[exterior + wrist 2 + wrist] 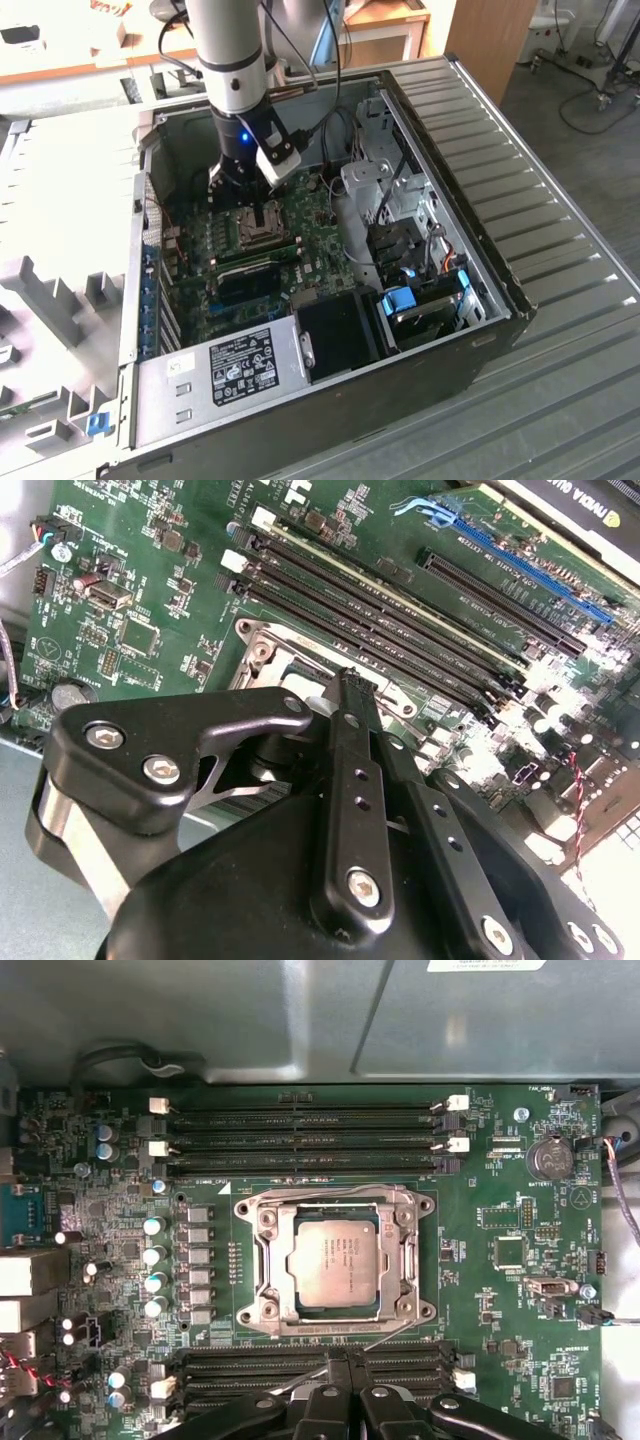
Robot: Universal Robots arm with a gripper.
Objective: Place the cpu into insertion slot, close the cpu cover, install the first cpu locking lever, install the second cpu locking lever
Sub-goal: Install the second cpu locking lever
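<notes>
The cpu (338, 1265), a silvery square chip, lies flat in the insertion slot (252, 1312) on the green motherboard. The cpu cover (405, 1260), a metal frame with a window, lies down around the chip. A thin wire locking lever (385, 1335) slants from the socket's edge to my fingertips. In the first wrist view my gripper (347, 1360) sits just beside the socket with its black fingers shut together. In the second wrist view the gripper (350, 685) has its tips at the socket rim (262, 645), a silvery lever end (315, 702) against one finger. My gripper (262, 213) hangs over the socket inside the open case.
Long black memory slots (300, 1130) flank the socket on two sides. The computer case (500, 300) lies open on a ribbed metal table. A power supply (235, 365), a black block (335, 335) and a drive cage (400, 200) crowd the space around the board.
</notes>
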